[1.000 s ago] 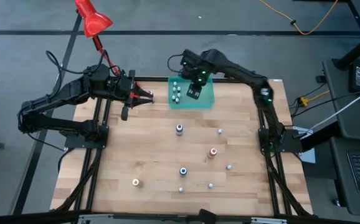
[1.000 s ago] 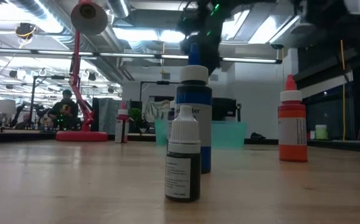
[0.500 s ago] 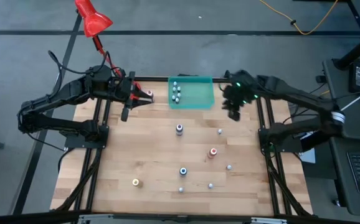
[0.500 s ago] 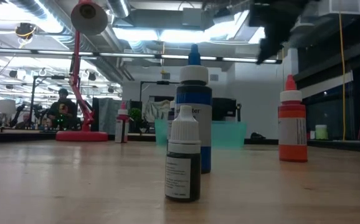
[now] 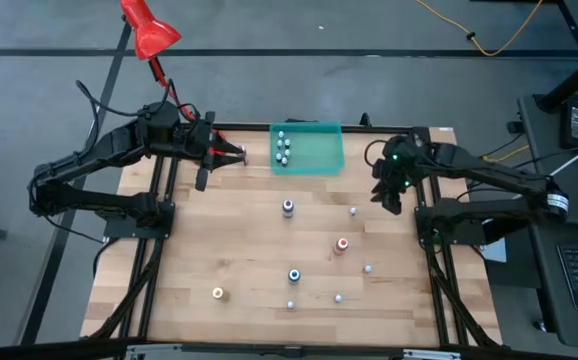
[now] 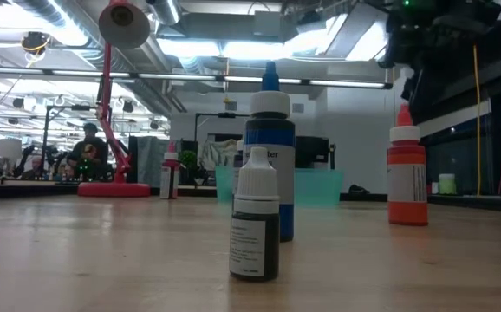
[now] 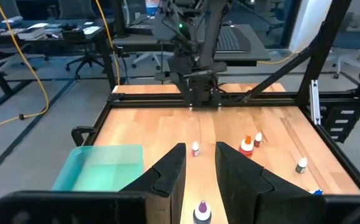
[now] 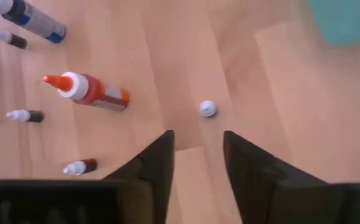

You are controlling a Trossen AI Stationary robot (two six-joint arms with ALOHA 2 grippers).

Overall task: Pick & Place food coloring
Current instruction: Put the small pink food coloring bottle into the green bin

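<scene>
Six small bottles (image 5: 283, 147) sit in the tray (image 5: 321, 152); eight more stand loose mid-table (image 5: 249, 240), well apart. Right claw (image 5: 389, 190) hangs near the right edge, fingers parted, empty. Left claw (image 5: 231, 152) is beside the tray's left side, fingers slightly apart, empty.

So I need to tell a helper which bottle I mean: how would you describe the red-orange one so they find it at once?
Start at the teal tray at the table's far edge, then come toward the table's middle and slightly to the right-arm side. The red-orange bottle stands there upright on bare wood. It is the only bottle with red-orange colouring and a pointed orange tip; its closest neighbours are tiny whitish bottles.
</scene>
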